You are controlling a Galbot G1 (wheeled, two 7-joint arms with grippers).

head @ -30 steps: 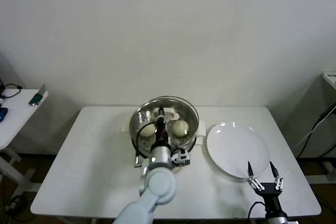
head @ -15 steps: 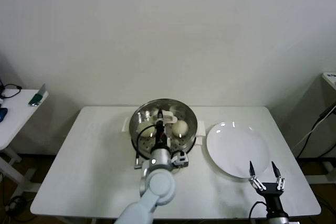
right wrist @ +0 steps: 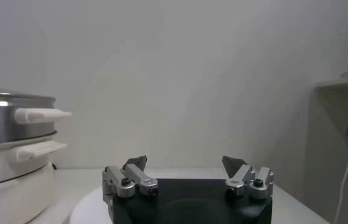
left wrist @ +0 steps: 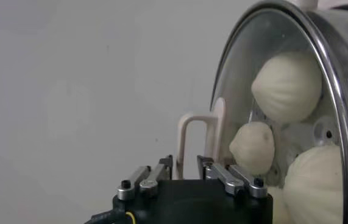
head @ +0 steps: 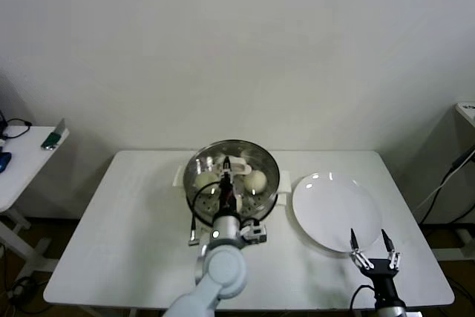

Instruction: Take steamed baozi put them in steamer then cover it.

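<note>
The steamer [head: 275, 183], a shiny steel basket on a cream-white base, stands at the table's middle back. The glass cover [head: 249, 155] lies on it, and its metal rim [left wrist: 339, 122] sits against the steamer wall. My left gripper [head: 226, 177] is over the cover's cream-white handle [left wrist: 182, 143]. Its jaws stand on either side of the handle with small gaps. Three baozi [left wrist: 286, 85] [left wrist: 253, 146] [left wrist: 314, 182] show through the glass; two show in the head view [head: 206, 181] [head: 255, 180]. My right gripper [head: 375, 246] is open and empty near the table's front right; it also shows in its wrist view [right wrist: 184, 163].
A flat white plate [head: 330, 209] lies right of the steamer, just behind the right gripper. The steamer's side handles [right wrist: 39, 114] show in the right wrist view. A small side table [head: 22, 155] with objects stands at far left. A cable [head: 453, 172] hangs at far right.
The cover has gone from tilted to flat on the steamer and shifted slightly left. My left wrist has moved down a little. The right arm has stayed put.
</note>
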